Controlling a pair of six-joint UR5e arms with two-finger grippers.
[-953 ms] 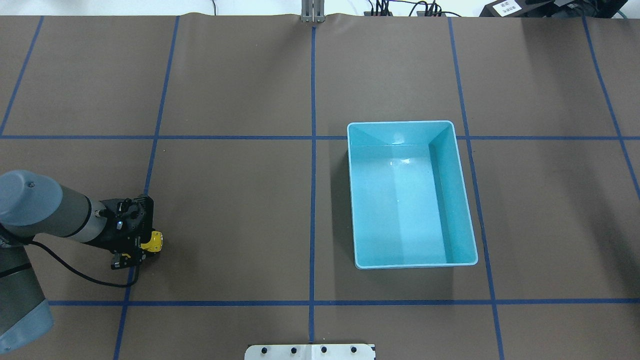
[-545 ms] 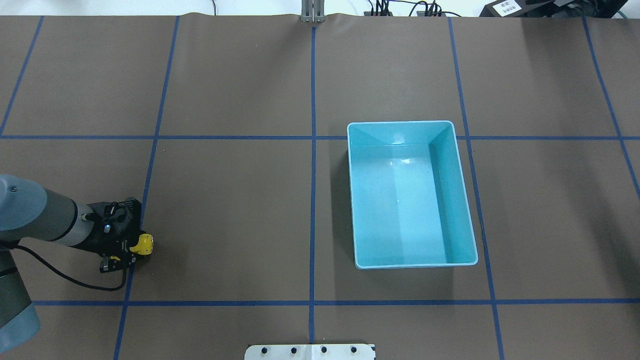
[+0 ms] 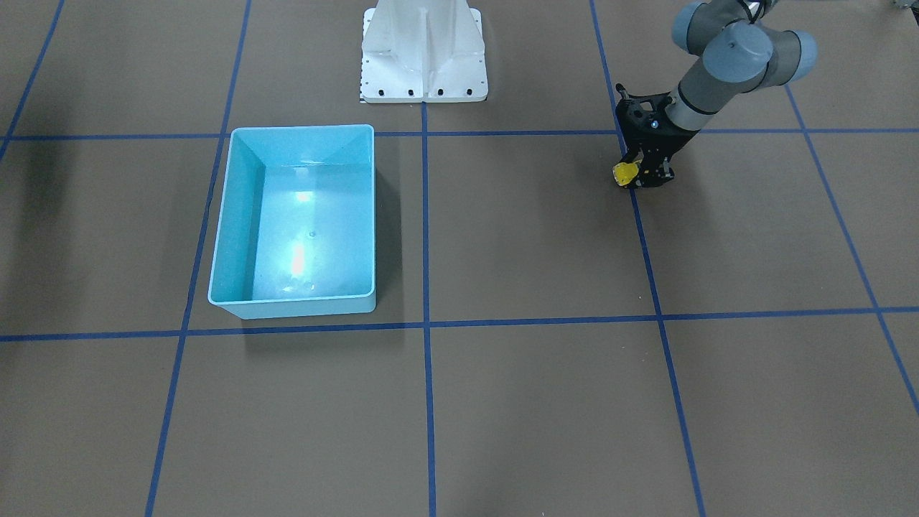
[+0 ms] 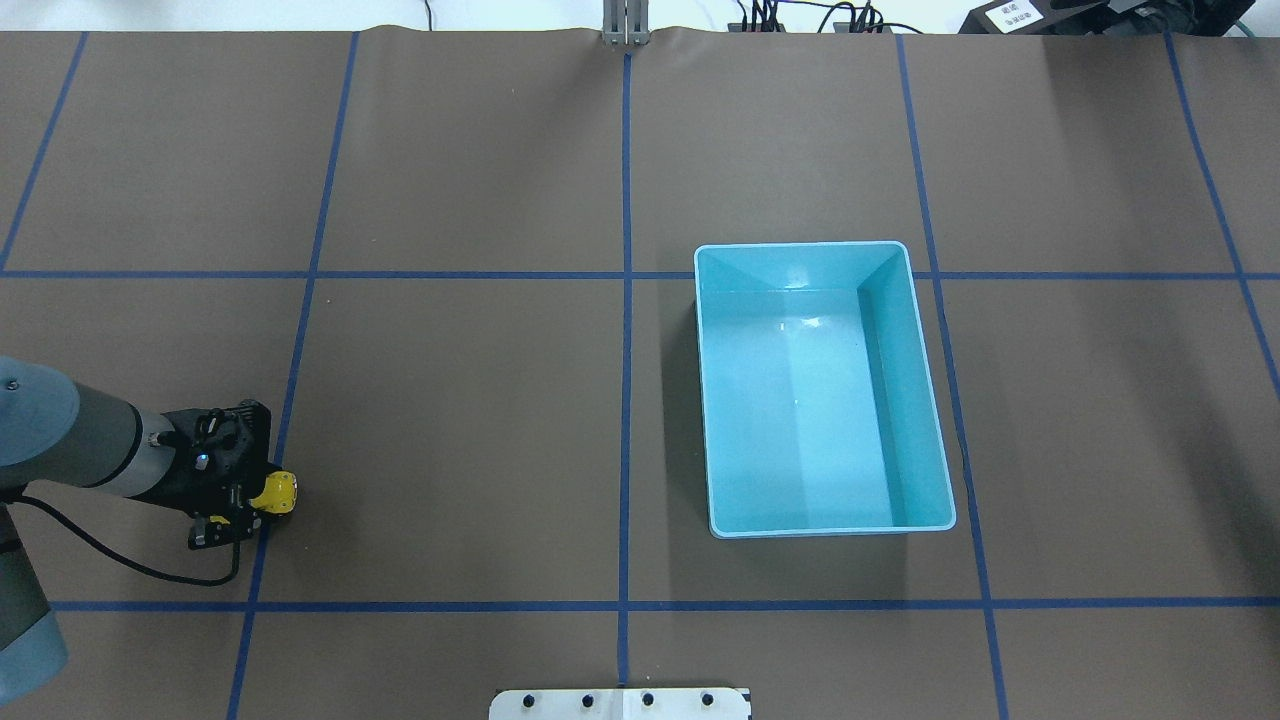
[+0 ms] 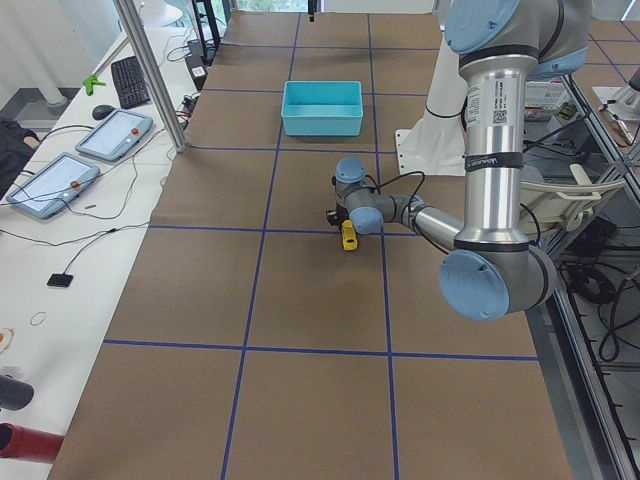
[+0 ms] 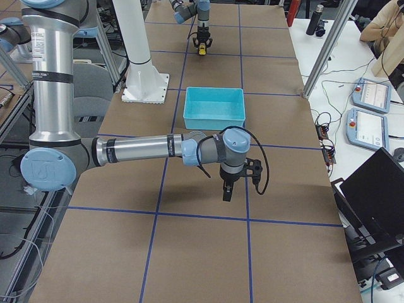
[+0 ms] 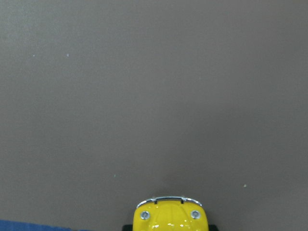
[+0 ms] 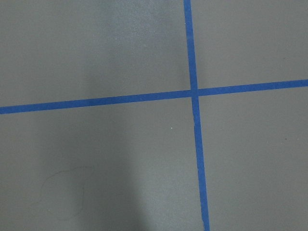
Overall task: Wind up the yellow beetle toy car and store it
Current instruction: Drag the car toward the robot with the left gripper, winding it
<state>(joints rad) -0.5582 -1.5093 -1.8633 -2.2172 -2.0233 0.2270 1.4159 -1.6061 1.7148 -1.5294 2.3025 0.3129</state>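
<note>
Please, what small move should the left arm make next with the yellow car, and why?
Probably let go of the yellow beetle toy car, already pulled backward along the table, away from the light blue bin, to wind it: the left hand is shut on it, low at the table, nose toward the empty bin.
</note>
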